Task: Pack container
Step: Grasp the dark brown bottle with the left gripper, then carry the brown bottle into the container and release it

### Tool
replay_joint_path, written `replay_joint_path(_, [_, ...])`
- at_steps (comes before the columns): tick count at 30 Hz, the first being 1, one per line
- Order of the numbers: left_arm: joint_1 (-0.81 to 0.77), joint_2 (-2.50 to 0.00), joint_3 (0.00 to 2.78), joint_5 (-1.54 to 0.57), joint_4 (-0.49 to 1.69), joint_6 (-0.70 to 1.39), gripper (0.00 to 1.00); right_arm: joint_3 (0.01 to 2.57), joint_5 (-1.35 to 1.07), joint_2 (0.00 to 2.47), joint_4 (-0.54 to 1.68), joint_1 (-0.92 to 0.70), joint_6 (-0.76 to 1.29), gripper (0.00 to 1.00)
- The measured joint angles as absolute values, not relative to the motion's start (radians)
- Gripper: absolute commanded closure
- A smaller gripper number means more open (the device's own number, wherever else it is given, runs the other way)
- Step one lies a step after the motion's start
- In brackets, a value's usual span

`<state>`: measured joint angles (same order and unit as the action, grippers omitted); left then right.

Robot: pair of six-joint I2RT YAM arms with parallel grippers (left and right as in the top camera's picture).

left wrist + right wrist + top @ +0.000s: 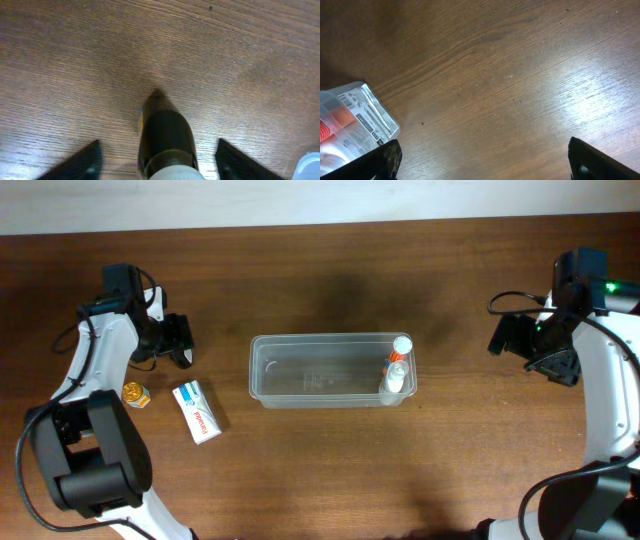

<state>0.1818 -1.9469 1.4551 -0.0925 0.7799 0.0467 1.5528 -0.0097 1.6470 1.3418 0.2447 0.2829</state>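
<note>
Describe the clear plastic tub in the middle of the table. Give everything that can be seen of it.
The container is a long, shallow rectangular tub of clear, translucent plastic with rounded corners and a rim. It sits open side up, with no lid, flat on the brown wooden table near its middle, its long side running across the overhead view. Most of its floor is bare. One end holds small white-capped bottles with orange on them, seemingly two. Nothing else touches it.

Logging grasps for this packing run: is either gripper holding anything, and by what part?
Nothing is held. The right gripper is open and empty. The left gripper is open too, with a dark object between its jaws, clear of both.
</note>
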Motion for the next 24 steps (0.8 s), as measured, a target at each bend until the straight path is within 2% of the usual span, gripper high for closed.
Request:
replay_joint_path(2, [0.182,-1.947,1.455,-0.091,0.776,0.046,0.49,1.553,-0.01,1.647,1.342,0.245,0.282,0.02])
replay_joint_path(3, [0.182,-1.947,1.455,-0.089,0.775,0.047,0.59,1.553,-0.01,1.647,1.342,0.245,0.282,0.02])
replay_joint_path(5, [0.182,-1.947,1.455,-0.089,0.774,0.049,0.64,1.553,-0.01,1.647,1.342,0.245,0.283,0.02])
replay_joint_path(17, [0.182,-1.956,1.511,-0.085,0.813,0.046,0.87,1.553,-0.01,1.647,1.346,0.245,0.283,0.02])
replay_joint_path(24, [0.149,-1.958,1.692,-0.076,0.993,0.047,0.89,1.553,-0.01,1.647,1.346,0.245,0.283,0.02])
